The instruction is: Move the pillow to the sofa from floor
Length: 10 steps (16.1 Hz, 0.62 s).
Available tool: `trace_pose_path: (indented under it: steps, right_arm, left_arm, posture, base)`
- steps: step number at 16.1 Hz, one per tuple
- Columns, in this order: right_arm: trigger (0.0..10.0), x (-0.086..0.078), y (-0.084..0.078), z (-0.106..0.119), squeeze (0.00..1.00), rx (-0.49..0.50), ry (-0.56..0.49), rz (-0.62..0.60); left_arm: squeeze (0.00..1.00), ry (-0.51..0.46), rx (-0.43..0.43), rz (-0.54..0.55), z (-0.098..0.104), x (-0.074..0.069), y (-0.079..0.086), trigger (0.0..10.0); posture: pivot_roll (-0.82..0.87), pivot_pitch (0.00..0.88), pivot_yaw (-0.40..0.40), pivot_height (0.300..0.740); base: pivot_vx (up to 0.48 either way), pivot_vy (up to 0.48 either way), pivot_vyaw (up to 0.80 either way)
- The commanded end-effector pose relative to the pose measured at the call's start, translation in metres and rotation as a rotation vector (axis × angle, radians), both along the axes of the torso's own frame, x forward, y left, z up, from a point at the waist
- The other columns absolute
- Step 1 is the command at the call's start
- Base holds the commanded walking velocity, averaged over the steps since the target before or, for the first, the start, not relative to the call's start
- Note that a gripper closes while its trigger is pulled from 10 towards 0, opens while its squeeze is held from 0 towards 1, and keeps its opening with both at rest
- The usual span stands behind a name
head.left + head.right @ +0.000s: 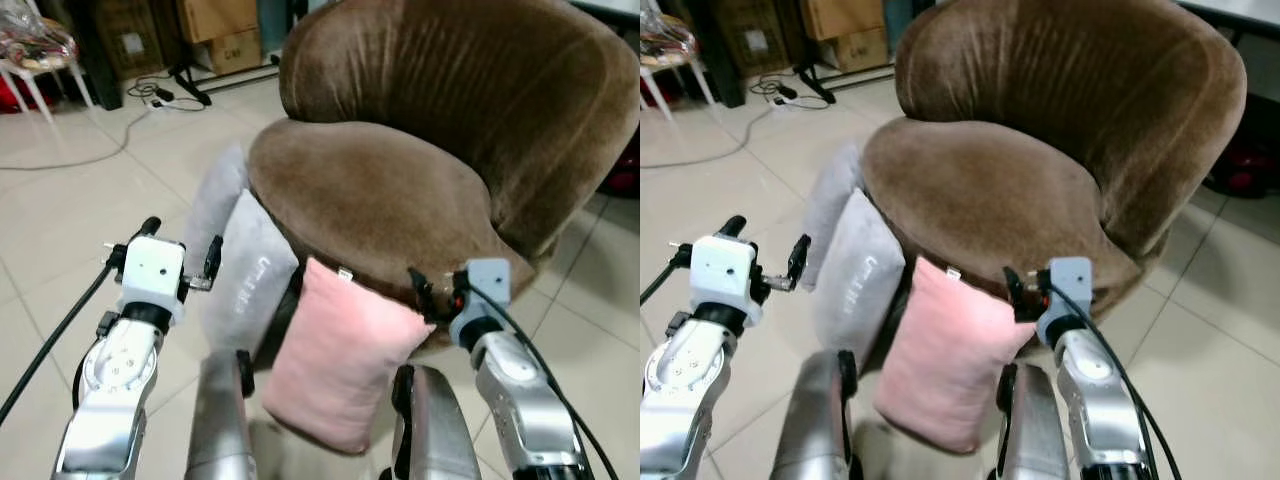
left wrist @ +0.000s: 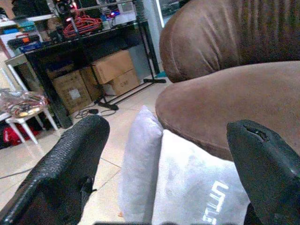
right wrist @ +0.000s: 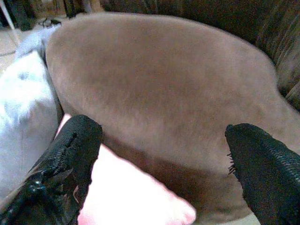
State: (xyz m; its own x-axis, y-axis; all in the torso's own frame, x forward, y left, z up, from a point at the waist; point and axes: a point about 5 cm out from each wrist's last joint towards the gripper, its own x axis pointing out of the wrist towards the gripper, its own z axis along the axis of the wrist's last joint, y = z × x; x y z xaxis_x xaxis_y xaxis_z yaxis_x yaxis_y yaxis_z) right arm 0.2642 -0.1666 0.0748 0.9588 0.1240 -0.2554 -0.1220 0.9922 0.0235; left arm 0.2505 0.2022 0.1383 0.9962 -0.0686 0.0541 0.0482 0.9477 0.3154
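Head views: a pink pillow [image 1: 340, 355] leans upright on the tiled floor [image 1: 60, 200] against the brown velvet sofa [image 1: 400, 150], beside two grey pillows [image 1: 245, 275].

Left wrist view: the left claw [image 2: 164, 154] is spread apart before the grey pillows.

Right wrist view: the right claw [image 3: 164, 159] is spread apart over the pink pillow's top corner.

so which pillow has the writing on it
The middle grey pillow, leaning on the sofa between the plain grey pillow behind it and the pink pillow. It carries pale lettering; the other two show none.
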Motion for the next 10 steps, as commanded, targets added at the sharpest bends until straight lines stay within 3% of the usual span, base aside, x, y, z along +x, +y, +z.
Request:
trace_pose_path:
  steps: [1, 3, 4, 5, 8, 10]
  right_arm:
    - [10.0, 0.004, 0.004, 0.002, 0.0, 0.011, 0.0, 0.024]
    - [10.0, 0.011, 0.021, -0.003, 0.0, 0.069, 0.043, 0.092]
    - [10.0, 0.017, 0.032, -0.007, 0.55, 0.096, 0.053, 0.132]
    - [10.0, 0.022, 0.039, -0.01, 1.0, 0.121, 0.066, 0.147]
    - [10.0, 0.042, 0.054, -0.02, 1.0, 0.115, 0.107, 0.176]
    - [10.0, 0.054, 0.055, -0.027, 1.0, 0.076, 0.165, 0.154]
  left_arm:
    - [0.0, 0.007, -0.005, -0.005, 0.001, 0.0, 0.002, 10.0]
    - [0.0, 0.014, -0.029, 0.006, 0.005, -0.007, 0.01, 10.0]
    - [0.0, 0.027, -0.039, -0.002, 0.007, -0.014, 0.012, 10.0]
    - [0.0, 0.042, -0.047, -0.022, 0.008, -0.019, 0.011, 10.0]
    - [0.0, 0.081, -0.034, -0.105, 0.014, -0.031, 0.012, 10.0]
    - [0.0, 0.126, -0.002, -0.156, 0.013, -0.039, 0.012, 10.0]
  posture:
    - [0.06, 0.0, -0.056, 0.432]
    - [0.1, 0.0, -0.097, 0.432]
    - [0.13, 0.0, -0.119, 0.432]
    - [0.14, 0.014, -0.127, 0.432]
    - [0.17, 0.076, -0.126, 0.432]
    - [0.17, 0.117, -0.11, 0.432]
  base:
    - [0.0, 0.0, 0.0]
    - [0.0, 0.0, 0.0]
    - [0.0, 0.0, 0.0]
    - [0.0, 0.0, 0.0]
    - [0.0, 0.0, 0.0]
    - [0.0, 0.0, 0.0]
